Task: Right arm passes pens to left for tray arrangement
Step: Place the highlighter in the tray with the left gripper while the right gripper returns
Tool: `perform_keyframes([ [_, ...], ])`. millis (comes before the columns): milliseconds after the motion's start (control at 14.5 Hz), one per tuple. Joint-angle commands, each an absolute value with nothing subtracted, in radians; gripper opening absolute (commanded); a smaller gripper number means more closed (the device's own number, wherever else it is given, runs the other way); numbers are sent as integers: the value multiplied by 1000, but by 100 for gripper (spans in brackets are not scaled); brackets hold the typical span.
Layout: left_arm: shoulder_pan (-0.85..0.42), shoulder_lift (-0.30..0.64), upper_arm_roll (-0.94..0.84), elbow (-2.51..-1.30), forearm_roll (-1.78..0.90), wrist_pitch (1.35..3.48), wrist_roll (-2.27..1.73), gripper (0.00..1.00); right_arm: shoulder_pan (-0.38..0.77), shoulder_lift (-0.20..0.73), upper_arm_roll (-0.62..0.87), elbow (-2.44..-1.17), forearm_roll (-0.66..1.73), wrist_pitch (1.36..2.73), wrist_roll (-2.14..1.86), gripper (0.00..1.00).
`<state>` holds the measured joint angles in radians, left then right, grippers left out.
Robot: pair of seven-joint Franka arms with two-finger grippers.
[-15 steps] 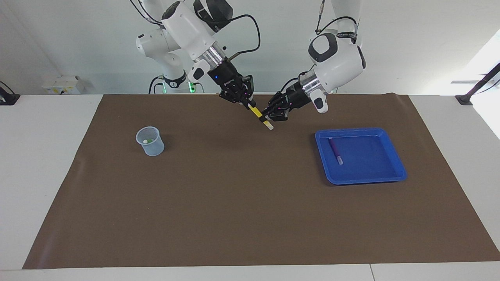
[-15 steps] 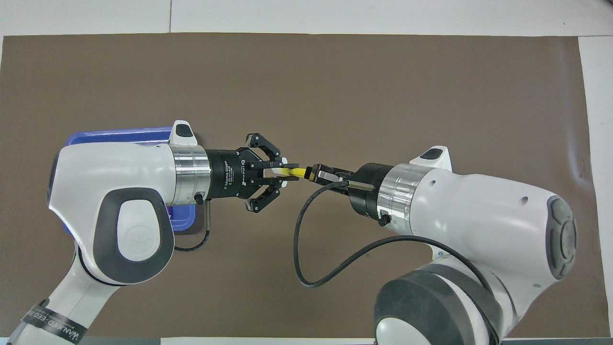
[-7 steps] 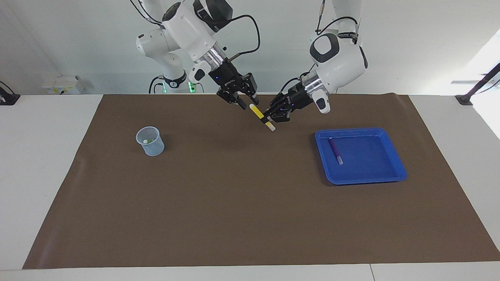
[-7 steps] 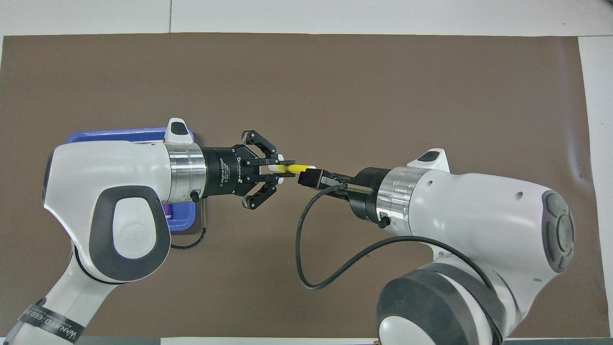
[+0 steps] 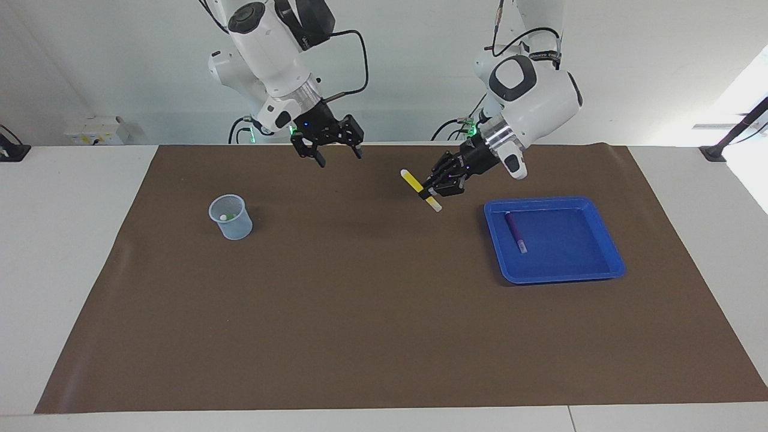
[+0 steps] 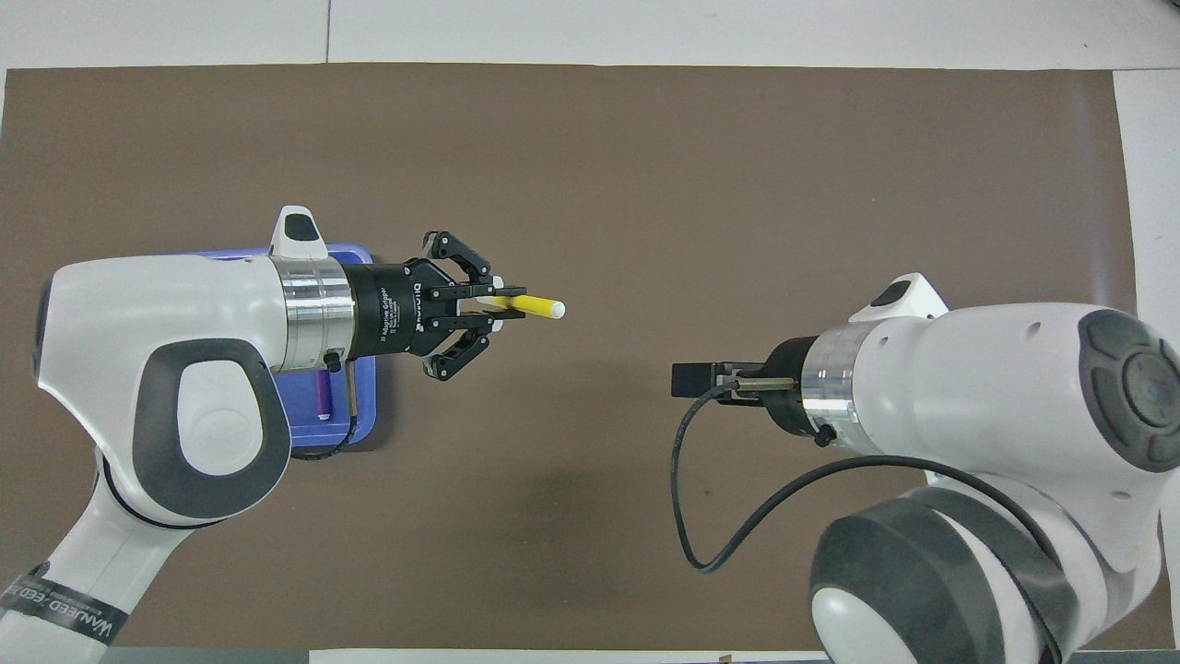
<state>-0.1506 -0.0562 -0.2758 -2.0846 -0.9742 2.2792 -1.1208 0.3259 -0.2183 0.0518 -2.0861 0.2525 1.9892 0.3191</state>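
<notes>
A yellow pen (image 5: 419,189) with pale ends hangs slantwise over the brown mat, and my left gripper (image 5: 429,193) is shut on its lower part. In the overhead view the yellow pen (image 6: 532,303) sticks out of my left gripper (image 6: 502,308), beside the tray's edge. My right gripper (image 5: 339,157) hangs open and holds nothing, over the mat between the cup and the yellow pen. The blue tray (image 5: 570,243) lies toward the left arm's end, and a purple pen (image 5: 515,232) rests in it. The left arm covers most of the tray (image 6: 365,420) from above.
A small translucent cup (image 5: 230,217) stands on the mat toward the right arm's end, with a pale greenish pen end (image 5: 224,216) showing inside it. The brown mat (image 5: 372,312) covers most of the white table.
My right gripper let go of the yellow pen, opened, and drew back toward its own end. My left gripper kept the pen and carried it toward the tray.
</notes>
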Motion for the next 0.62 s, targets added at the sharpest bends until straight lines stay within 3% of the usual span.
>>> perform_keyframes([
  [0,-89,-63,-276,-2123,-893,2217,-984,0,220,-242,57,-2105,132,1883,143,100],
  [138,-7,-60,-276,-2123,-790,2133,-887,0,64,-227,60,-2102,114,1859,76,100],
  [551,178,-8,-276,-2121,-490,2008,-468,0,-43,-48,60,-2091,2,1946,-120,98],
])
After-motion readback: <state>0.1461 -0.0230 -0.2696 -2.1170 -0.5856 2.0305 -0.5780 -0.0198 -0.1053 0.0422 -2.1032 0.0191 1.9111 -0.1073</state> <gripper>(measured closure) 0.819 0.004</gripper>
